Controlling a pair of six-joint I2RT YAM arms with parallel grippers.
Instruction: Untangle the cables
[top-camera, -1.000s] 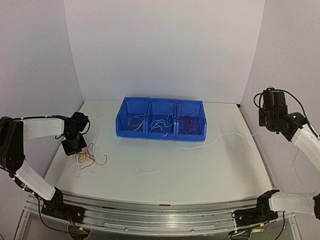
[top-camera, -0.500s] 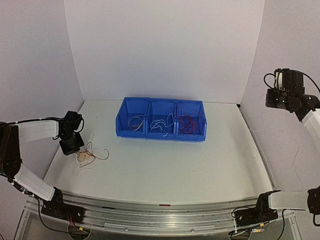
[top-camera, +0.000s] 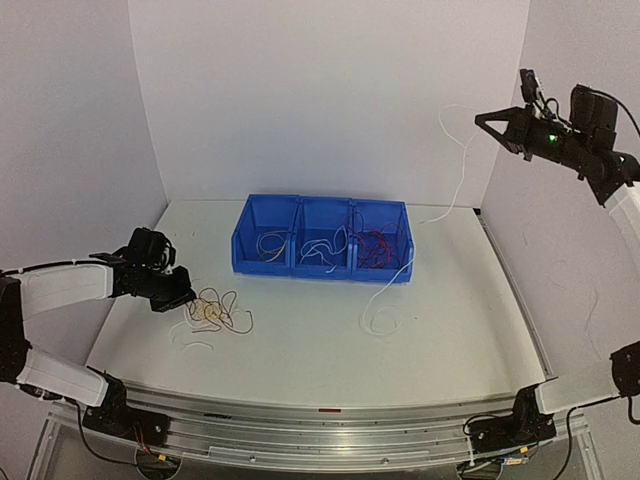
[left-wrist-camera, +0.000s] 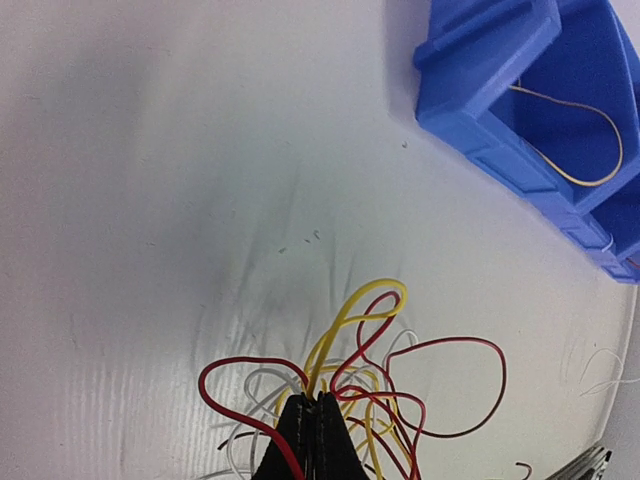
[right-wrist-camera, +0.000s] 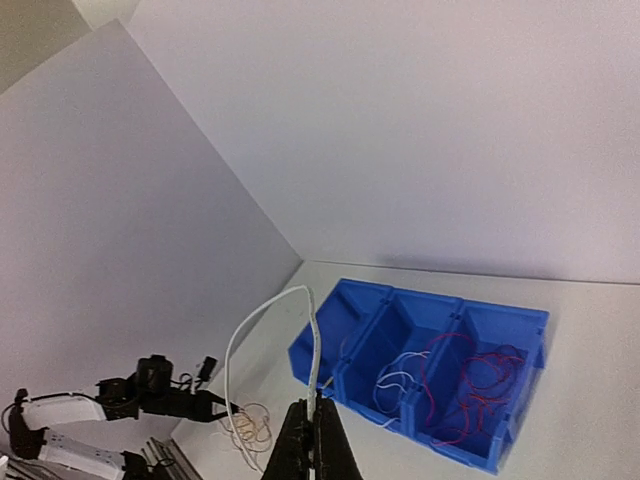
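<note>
Left claw (top-camera: 189, 298) pinches the cable tangle (top-camera: 216, 312) at 9 o'clock; right claw (top-camera: 481, 118), up at 2 o'clock, clamps a white cable (top-camera: 464, 175).

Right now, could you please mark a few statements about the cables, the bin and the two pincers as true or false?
1. The right pincer is raised high and shut on a white cable that hangs down to the table. True.
2. The left pincer is open above the blue bin. False: it is shut on the tangle of red, yellow and white cables, low over the left of the table, away from the bin.
3. The red cables in the bin lie in its right compartment. True.
4. The blue bin has two compartments. False: it has three, side by side.
</note>
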